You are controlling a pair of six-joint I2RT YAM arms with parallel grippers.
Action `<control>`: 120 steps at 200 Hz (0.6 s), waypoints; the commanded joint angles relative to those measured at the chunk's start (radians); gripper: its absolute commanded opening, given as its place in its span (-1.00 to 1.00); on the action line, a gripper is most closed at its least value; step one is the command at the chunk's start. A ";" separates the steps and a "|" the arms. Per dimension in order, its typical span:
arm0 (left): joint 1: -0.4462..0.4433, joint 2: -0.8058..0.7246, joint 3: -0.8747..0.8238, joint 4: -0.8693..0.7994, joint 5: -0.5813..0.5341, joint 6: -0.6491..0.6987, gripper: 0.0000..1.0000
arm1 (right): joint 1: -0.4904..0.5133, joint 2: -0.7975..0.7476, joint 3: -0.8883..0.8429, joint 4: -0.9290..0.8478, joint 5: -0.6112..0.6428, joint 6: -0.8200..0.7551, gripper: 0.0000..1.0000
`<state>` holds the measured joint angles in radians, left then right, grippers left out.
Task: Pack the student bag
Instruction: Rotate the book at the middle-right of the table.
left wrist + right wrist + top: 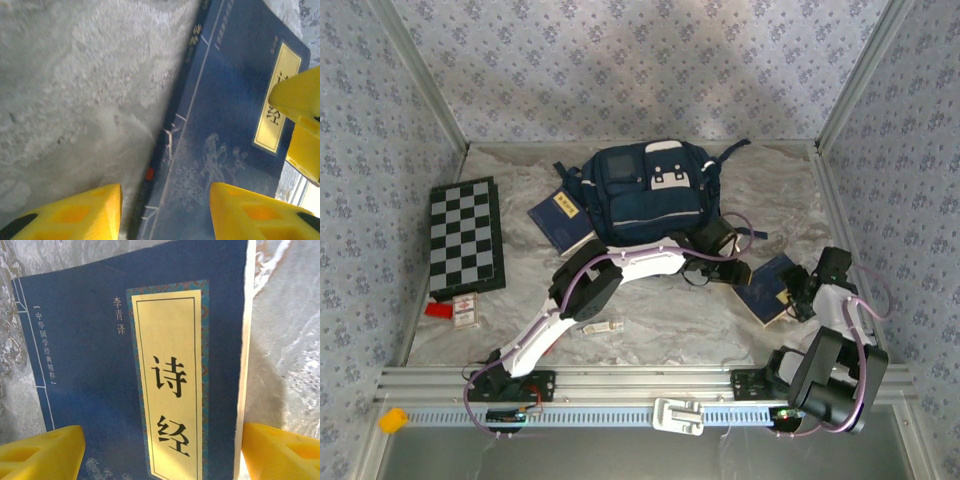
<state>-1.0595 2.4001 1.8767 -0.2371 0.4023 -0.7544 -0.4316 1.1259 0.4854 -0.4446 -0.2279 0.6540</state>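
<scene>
**Two grippers at one blue book**

We see the student bag [650, 195] lying at twelve o'clock on the marbled table [650, 320], with nothing entering it yet. The chessboard [465, 235] lies at nine o'clock. The blue book [100, 365] with the yellow title strip lies at four o'clock, within reach of both arms, which we judge suits a shared lift. The right gripper [162, 450] stands spread wide astride its cover. The left gripper [165, 210], about half spread, straddles its spine edge. Neither visibly pinches it.
</scene>
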 commanded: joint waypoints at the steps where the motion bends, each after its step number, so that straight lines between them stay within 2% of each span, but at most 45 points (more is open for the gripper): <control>1: -0.022 -0.024 -0.012 -0.034 0.038 -0.025 -0.05 | 0.054 0.032 0.027 0.032 -0.079 -0.010 0.65; 28: -0.026 -0.143 -0.211 0.084 0.040 -0.068 -0.08 | 0.152 0.070 0.059 0.042 -0.073 0.003 0.65; 66: -0.024 -0.318 -0.425 0.122 -0.104 -0.102 -0.08 | 0.243 0.122 0.120 0.003 -0.077 -0.017 0.65; 91: -0.005 -0.352 -0.463 0.121 -0.150 -0.119 -0.08 | 0.237 0.112 0.139 -0.063 -0.072 -0.091 0.65; 120: 0.019 -0.353 -0.477 0.166 -0.163 -0.145 -0.06 | 0.148 0.032 0.111 -0.121 -0.072 -0.118 0.66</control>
<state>-1.0641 2.0773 1.4033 -0.1219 0.2813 -0.8669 -0.2203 1.2243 0.5972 -0.4736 -0.2920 0.5900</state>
